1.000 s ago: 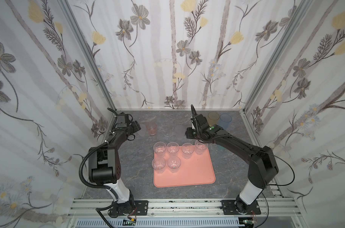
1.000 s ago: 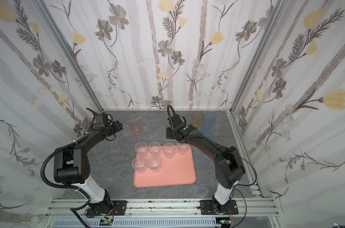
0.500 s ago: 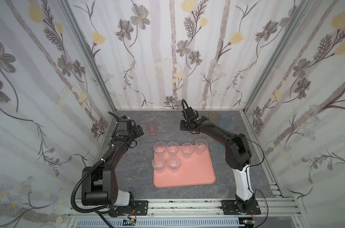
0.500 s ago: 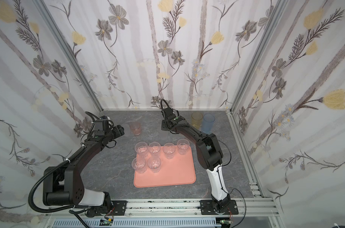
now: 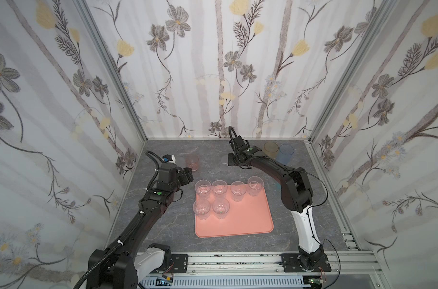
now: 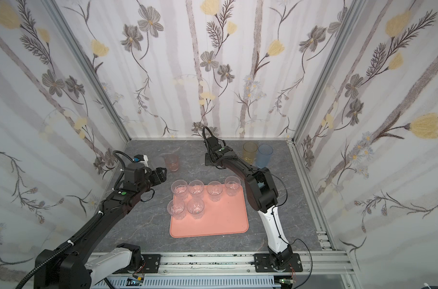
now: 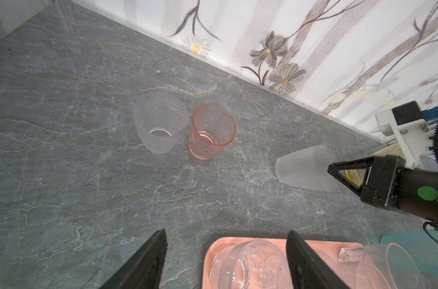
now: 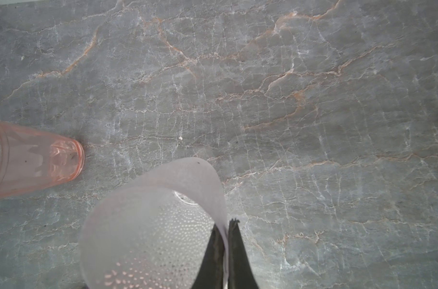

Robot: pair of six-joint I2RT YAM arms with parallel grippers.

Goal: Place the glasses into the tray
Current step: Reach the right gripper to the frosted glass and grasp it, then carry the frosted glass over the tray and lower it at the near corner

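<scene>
Six clear tumblers [image 5: 220, 187] are set in the salmon tray [image 5: 248, 222] in a top view, amber tumbler [image 5: 271, 149] and blue tumbler [image 5: 286, 153] outside; left wrist view: left gripper [image 7: 226, 234] is held open, pink glass [image 7: 211, 132] and frosted tumbler [image 7: 160, 125] uncollected; right wrist view: second frosted tumbler [image 8: 150, 225] is pinched by right gripper [image 8: 226, 222] over veined grey tabletop [image 8: 313, 100]; a top view: floral-papered walls [image 6: 212, 75].

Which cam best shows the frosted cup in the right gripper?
Right wrist: the frosted cup is close up, its wall pinched by the right gripper. Left wrist shows its whole side; in both top views it is a faint patch.
</scene>
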